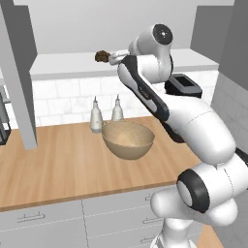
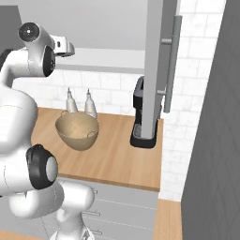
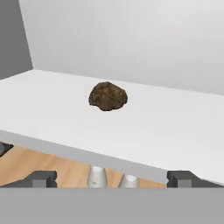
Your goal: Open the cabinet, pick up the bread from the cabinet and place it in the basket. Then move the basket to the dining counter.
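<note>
Sitting on the wood surface [image 1: 58, 160] below, the basket [image 1: 128, 139] is empty; above it the jaws are spread wide, short of the bread [image 3: 108, 96] on the shelf of the opened cabinet [image 2: 157, 70]; grasping, placing and carrying remain

A white square-tiled backsplash [image 1: 63, 99] runs along the wall behind a light-brown wood-plank bench [image 1: 58, 164]. Beneath the bench sit pale grey drawers with short horizontal handles [image 1: 34, 220]. Two small white bottles with narrow necks [image 1: 96, 116] stand side by side near the tiles. At the bench's far right end, a black coffee machine [image 2: 140, 119] stands against the tiled wall. A tall dark grey panel [image 2: 211, 140] rises on the right.
</note>
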Motion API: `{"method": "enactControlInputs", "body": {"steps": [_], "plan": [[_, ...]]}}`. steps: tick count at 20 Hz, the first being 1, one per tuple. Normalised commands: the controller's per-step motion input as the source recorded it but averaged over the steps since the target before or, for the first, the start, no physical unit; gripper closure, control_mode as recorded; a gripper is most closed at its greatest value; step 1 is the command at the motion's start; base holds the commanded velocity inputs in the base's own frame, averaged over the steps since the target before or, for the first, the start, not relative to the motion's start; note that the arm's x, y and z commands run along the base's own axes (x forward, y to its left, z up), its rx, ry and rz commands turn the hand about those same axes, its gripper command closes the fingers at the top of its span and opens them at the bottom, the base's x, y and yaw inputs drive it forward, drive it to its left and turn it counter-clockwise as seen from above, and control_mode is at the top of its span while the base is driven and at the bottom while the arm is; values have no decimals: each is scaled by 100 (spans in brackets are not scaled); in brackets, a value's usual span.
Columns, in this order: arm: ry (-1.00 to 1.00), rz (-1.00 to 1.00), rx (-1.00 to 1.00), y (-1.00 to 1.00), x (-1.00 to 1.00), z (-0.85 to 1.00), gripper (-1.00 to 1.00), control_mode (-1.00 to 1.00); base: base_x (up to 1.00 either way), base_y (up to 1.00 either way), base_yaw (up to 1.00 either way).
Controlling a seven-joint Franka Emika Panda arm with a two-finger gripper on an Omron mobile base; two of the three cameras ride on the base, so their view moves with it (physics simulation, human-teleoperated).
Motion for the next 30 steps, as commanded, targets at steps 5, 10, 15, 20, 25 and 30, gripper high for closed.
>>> {"method": "enactControlInputs", "body": {"steps": [5,10,15,20,25,30], "plan": [[13,0,3,7,55,0,-100,-100,0,0,0],[4,0,6,15,47,0,-100,-100,0,0,0],[4,0,1,18,51,0,-100,-100,0,0,0],[2,-3,-3,47,43,0,-100,-100,0,0,0],[1,-8,-6,32,49,0,-100,-100,0,0,0],[5,-17,-12,0,54,0,-100,-100,0,0,0]]}}
